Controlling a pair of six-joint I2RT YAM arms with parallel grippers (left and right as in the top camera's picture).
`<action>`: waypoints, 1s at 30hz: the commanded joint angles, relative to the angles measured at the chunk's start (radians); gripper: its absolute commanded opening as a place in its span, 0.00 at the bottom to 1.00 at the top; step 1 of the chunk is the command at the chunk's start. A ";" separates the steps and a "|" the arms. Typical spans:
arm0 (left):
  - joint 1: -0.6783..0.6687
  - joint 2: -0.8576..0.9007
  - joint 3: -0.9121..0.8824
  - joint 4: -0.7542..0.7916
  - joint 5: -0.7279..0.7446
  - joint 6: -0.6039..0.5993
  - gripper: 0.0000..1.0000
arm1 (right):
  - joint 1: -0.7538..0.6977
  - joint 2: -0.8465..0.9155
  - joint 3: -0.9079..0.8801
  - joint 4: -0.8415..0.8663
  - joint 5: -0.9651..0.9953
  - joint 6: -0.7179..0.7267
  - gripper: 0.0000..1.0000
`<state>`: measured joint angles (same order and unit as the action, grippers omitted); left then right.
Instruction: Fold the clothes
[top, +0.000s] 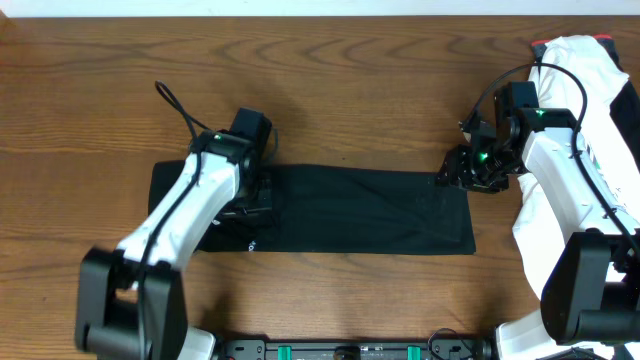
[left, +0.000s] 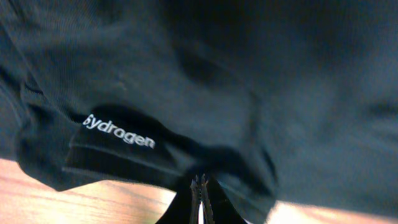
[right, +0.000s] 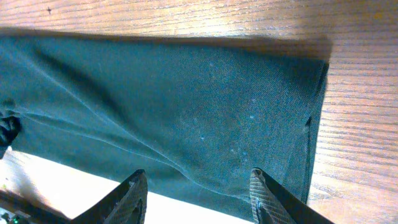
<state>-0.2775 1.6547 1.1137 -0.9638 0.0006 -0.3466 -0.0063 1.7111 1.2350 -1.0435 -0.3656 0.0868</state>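
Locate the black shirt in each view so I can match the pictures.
Overhead: shirt lies as a long strip across the middle of the picture.
Left wrist: fills most of the frame, white lettering lower left.
Right wrist: crosses from the left, ending near the right edge.
Shared landmark: the wooden table, in all three.
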 joint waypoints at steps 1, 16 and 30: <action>0.052 0.086 -0.027 -0.003 -0.047 -0.132 0.06 | 0.006 0.001 0.006 -0.005 0.003 -0.014 0.52; 0.142 0.101 -0.053 -0.214 0.044 -0.069 0.06 | 0.006 0.001 0.006 -0.005 0.006 -0.014 0.50; 0.146 -0.182 0.002 0.003 0.040 0.048 0.07 | -0.247 0.002 0.002 -0.012 0.018 -0.026 0.80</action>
<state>-0.1360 1.4528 1.1137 -0.9737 0.0448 -0.3473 -0.2245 1.7111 1.2350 -1.0531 -0.3470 0.0906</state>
